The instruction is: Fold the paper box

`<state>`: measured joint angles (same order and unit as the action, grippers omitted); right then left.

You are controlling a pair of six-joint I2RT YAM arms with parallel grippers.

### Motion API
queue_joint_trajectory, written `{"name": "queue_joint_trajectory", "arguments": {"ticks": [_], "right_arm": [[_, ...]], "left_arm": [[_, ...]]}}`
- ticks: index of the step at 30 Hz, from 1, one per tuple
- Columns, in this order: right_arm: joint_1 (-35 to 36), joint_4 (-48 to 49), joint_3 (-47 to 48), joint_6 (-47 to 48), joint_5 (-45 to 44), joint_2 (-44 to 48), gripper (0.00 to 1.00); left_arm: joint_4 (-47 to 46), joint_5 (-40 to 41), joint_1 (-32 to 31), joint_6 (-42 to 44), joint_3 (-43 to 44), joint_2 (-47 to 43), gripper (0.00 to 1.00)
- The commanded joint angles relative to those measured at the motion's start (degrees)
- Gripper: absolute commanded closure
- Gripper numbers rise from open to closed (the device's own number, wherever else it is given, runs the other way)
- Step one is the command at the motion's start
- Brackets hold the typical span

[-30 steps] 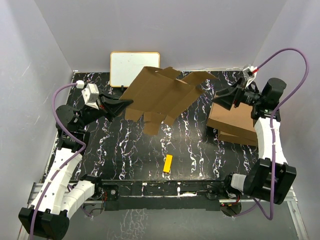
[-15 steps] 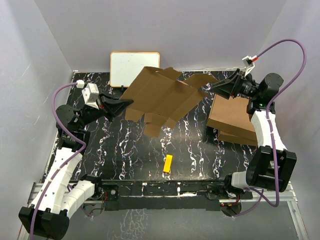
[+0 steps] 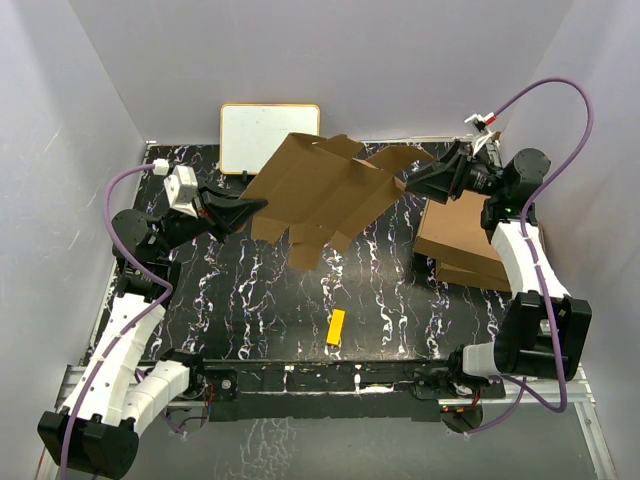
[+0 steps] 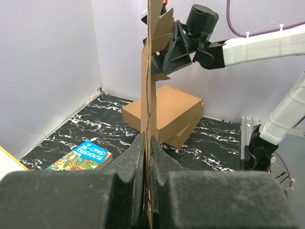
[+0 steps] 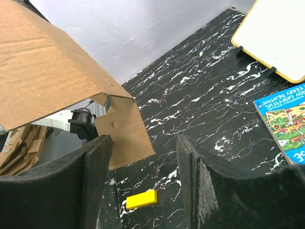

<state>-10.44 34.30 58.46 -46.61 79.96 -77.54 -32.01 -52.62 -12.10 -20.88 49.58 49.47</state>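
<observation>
The paper box (image 3: 320, 190) is a flat brown die-cut sheet held tilted in the air over the back of the table. My left gripper (image 3: 255, 207) is shut on its left edge; in the left wrist view the sheet (image 4: 148, 71) stands edge-on, pinched in that gripper (image 4: 147, 140). My right gripper (image 3: 412, 180) is open at the sheet's right flap, not holding it. In the right wrist view the sheet (image 5: 43, 67) fills the upper left. A hanging tab (image 5: 124, 129) sits just beyond the left finger (image 5: 95, 181), and the gripper (image 5: 143, 148) gapes with only table behind it.
Two finished cardboard boxes (image 3: 470, 245) are stacked at the right under my right arm. A whiteboard (image 3: 268, 135) leans at the back wall. A yellow block (image 3: 337, 327) lies on the black marbled table near the front. A picture book (image 4: 81, 155) lies under the raised sheet.
My right gripper has swung left from above the stacked boxes to the sheet's right flap, its jaws a little narrower than a second ago. The left gripper and the sheet have held still.
</observation>
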Motion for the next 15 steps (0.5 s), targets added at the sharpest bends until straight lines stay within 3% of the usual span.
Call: {"name": "queue_joint_trajectory", "arguments": {"ticks": [1,15], "right_arm": [[1.2,3.6,1.6,0.4,0.4,-1.0,0.39],[3.6,10.2,2.5,-3.4,2.4,-3.6,0.39]], "left_arm": [[-3.8,-0.9,0.3,-1.0,0.6,-0.3,1.0],[-7.9,-2.7,0.3,-4.1,0.2,0.8,1.0]]}}
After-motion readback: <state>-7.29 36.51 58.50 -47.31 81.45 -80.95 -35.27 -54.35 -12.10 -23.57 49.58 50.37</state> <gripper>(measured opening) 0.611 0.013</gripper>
